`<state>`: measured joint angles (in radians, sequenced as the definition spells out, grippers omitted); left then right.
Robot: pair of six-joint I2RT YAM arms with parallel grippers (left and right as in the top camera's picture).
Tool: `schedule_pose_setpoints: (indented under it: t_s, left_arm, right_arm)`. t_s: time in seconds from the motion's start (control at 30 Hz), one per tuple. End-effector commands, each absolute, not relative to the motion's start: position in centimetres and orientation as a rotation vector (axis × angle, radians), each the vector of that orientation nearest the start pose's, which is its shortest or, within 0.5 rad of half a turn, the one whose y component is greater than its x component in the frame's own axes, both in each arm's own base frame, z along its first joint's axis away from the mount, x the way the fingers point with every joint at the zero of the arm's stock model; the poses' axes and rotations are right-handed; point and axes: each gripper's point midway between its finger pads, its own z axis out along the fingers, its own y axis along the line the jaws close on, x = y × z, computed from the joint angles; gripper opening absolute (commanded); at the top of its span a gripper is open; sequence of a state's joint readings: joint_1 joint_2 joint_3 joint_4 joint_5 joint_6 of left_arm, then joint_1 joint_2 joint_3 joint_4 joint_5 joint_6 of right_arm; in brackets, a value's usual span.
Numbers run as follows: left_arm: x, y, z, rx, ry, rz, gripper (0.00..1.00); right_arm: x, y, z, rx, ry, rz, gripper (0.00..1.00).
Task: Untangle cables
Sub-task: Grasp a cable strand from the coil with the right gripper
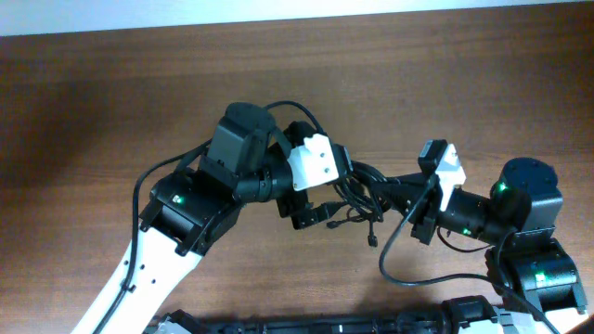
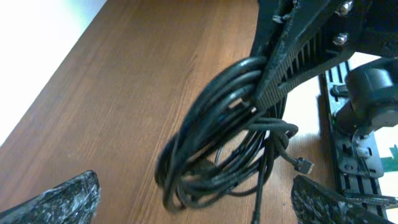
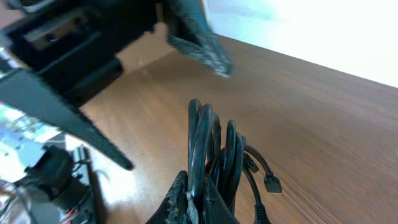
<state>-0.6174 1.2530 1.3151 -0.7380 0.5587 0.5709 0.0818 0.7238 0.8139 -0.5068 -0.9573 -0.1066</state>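
The cables [image 1: 357,197] hung as one coiled wad between the two arms, around the middle of the table [image 1: 111,93]. The right gripper [image 3: 193,202] was clamped hard on one side of the loops. The left gripper [image 2: 196,198] was spread wide around the wad, touching nothing as far as I could tell. Grabbing the whole lot looked like a mistake to me. Better to pinch one outer strand or the loose plug [image 2: 303,165], then pull away slowly while the right held firm.

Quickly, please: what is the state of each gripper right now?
Left gripper: open, jaws wide apart.
Right gripper: closed on the cables.
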Motion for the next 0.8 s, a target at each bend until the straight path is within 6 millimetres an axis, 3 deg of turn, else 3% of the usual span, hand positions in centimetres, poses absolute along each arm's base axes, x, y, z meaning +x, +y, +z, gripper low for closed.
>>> schedule_pose_setpoints:
  t_s: [0.0,0.23,0.47,0.53,0.67,0.77]
  left_arm:
    - [22.8,-28.0,31.5,1.517,1.539,-0.658,0.99]
    - [21.5,-28.6,31.9,1.578,1.444,-0.724,1.00]
    - [20.3,-29.2,32.8,1.620,1.330,-0.791,0.50]
    - [20.3,-29.3,32.9,1.619,1.320,-0.794,0.30]
    - [20.3,-29.3,32.9,1.620,1.320,-0.797,0.00]
    - [20.2,-29.3,32.9,1.620,1.319,-0.798,0.00]
  right_arm:
    - [18.3,17.0,32.0,-0.944,1.583,0.998,0.04]
    - [17.6,17.3,32.4,-0.987,1.537,1.024,0.04]
    - [17.6,17.3,32.4,-0.988,1.537,1.024,0.04]
    - [17.6,17.3,32.4,-0.988,1.536,1.024,0.04]
    - [17.6,17.3,32.4,-0.988,1.537,1.024,0.04]
    - [17.7,17.3,32.4,-0.987,1.537,1.023,0.04]
